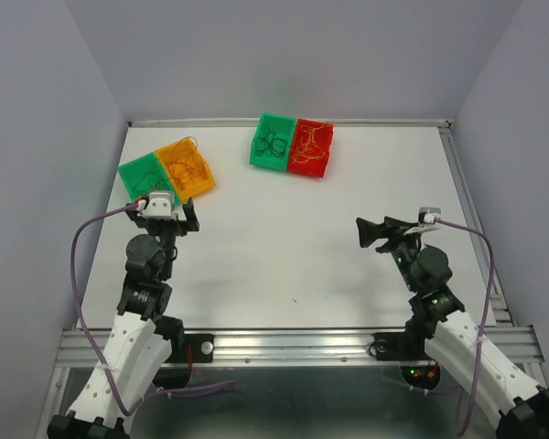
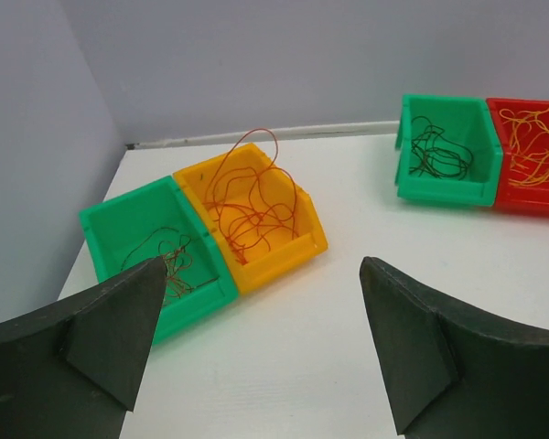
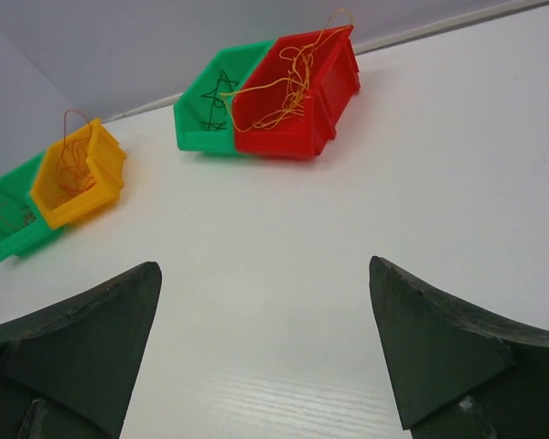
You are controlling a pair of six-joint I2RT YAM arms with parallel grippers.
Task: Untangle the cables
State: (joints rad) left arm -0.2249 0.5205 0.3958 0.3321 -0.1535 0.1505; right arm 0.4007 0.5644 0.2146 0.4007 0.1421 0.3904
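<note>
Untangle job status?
Done: nothing evident. Red cables in the yellow bin, orange cables in the red bin, black cables in the far green bin, dark cables in the near green bin lie tangled. In hand: nothing; left gripper, right gripper open, empty. Left: seemingly everything.

Red cables (image 2: 247, 206) lie tangled in the yellow bin (image 2: 288, 258), one loop rising above its rim. Dark cables (image 2: 169, 261) are bunched in the near green bin (image 2: 194, 306), which touches the yellow one. Black cables (image 2: 436, 151) coil in the far green bin (image 2: 439, 192). Orange cables (image 2: 531, 137) fill the red bin (image 2: 531, 203) touching it.
</note>
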